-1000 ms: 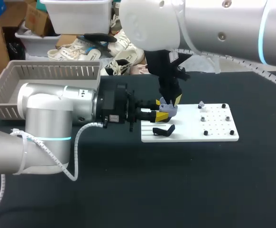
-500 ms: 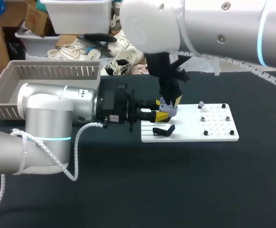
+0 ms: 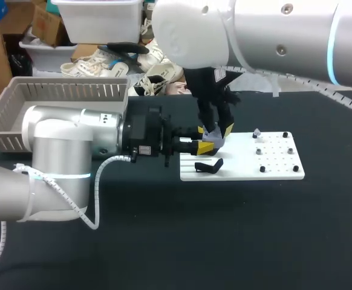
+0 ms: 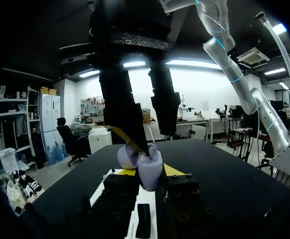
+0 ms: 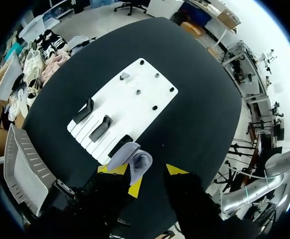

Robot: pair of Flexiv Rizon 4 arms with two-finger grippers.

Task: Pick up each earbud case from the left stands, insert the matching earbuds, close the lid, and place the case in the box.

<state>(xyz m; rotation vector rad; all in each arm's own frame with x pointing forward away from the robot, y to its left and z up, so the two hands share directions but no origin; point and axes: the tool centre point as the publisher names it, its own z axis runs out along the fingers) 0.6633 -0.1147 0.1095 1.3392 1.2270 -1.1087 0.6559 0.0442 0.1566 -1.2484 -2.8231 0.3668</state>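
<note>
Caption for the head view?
Left fingers grip an open lilac earbud case by the white board; right fingers hang above.

Black tabletop (image 3: 164, 241) w/ flat white baseplate (image 3: 242, 170) lying near its mid.

Silver arms (image 3: 61, 151), cyan rings (image 3: 61, 177), black wrists (image 3: 146, 134), yellow-tipped fingers (image 3: 206, 148), white cable (image 3: 97, 175)

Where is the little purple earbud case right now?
In the head view, the purple case is pinched in the left hand, over the left end of the white board, just under the right hand.
</note>
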